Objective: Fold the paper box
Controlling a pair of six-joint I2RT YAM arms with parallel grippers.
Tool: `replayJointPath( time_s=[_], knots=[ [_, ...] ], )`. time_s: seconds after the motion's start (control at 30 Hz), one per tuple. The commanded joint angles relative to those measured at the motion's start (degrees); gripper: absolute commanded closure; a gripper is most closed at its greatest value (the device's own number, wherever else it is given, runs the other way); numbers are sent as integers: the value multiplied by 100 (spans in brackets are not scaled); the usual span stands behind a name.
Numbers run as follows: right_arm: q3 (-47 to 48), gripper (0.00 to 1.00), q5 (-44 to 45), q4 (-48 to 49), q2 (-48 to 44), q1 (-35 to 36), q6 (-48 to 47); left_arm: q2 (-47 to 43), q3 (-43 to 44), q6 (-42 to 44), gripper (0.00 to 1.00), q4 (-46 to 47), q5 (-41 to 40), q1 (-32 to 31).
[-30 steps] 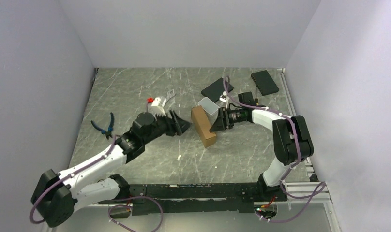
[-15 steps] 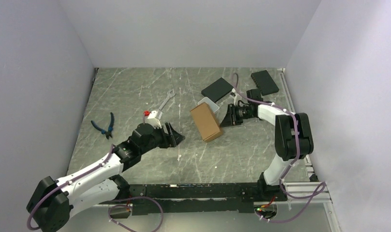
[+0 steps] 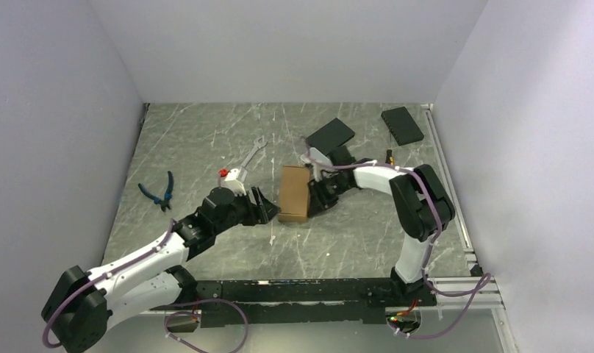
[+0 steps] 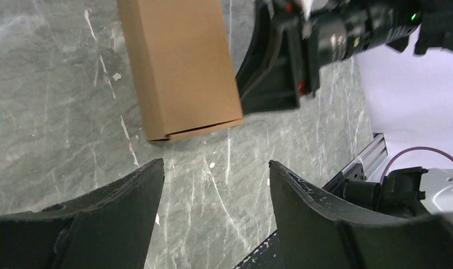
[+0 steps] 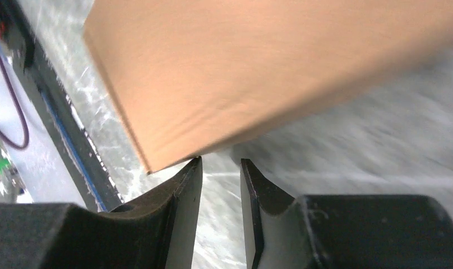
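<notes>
The paper box (image 3: 294,193) is a closed brown cardboard carton lying flat mid-table, also filling the top of the left wrist view (image 4: 179,61) and the right wrist view (image 5: 258,73). My left gripper (image 3: 265,207) sits just left of its near end, open wide with only table between the fingers (image 4: 216,168). My right gripper (image 3: 317,195) is against the box's right side, low to the table. Its fingers (image 5: 185,190) stand a narrow gap apart with nothing between them (image 5: 220,168), tips at the box's lower edge.
Two black slabs (image 3: 330,134) (image 3: 401,125) lie at the back right. A translucent white case (image 3: 316,156) is partly hidden behind the right arm. Blue pliers (image 3: 159,191) and a wrench lie to the left.
The box slid left and turned to lie square toward the left gripper. The right gripper let go, drew back, then came in against its right side with narrowed fingers. The left gripper pulled back slightly.
</notes>
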Motion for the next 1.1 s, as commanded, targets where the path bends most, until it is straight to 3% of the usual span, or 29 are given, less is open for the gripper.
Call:
replayJointPath(
  time_s=[0.0,0.23,0.37,0.47,0.57,0.6,0.67,0.77,0.87,1.07],
  knots=[
    [181,65,27,-67,-261,537,-318,-565,38,-22,26,-270,-274,1],
    [360,66,802,-599,-730,-108,-961,-1036,134,86,23,-1012,-476,3],
    [87,62,1265,-419,-2394,-582,-1646,-1038,509,266,2,-1457,-537,49],
    [-55,45,1018,-311,-3535,-1308,-1960,-920,1148,660,1,-2077,-311,392],
    [-369,5,730,96,-4565,-2069,-1853,-775,1965,1136,1,-2689,231,1161],
    [-494,1,571,328,-4885,-2359,-1638,-721,2172,1269,1,-2852,386,1429],
    [-594,1,364,645,-5334,-2822,-982,-619,2596,1441,1,-3153,746,1979],
    [32,1,293,4,-5404,-3057,-406,-515,3189,1571,0,-3716,1115,2646],
    [409,0,940,-88,-5548,-3067,707,-631,3607,1758,0,-4153,880,2717],
    [818,0,1445,-594,-5848,-3067,1096,-1054,3920,1898,1,-4512,835,2717]
  ],
)
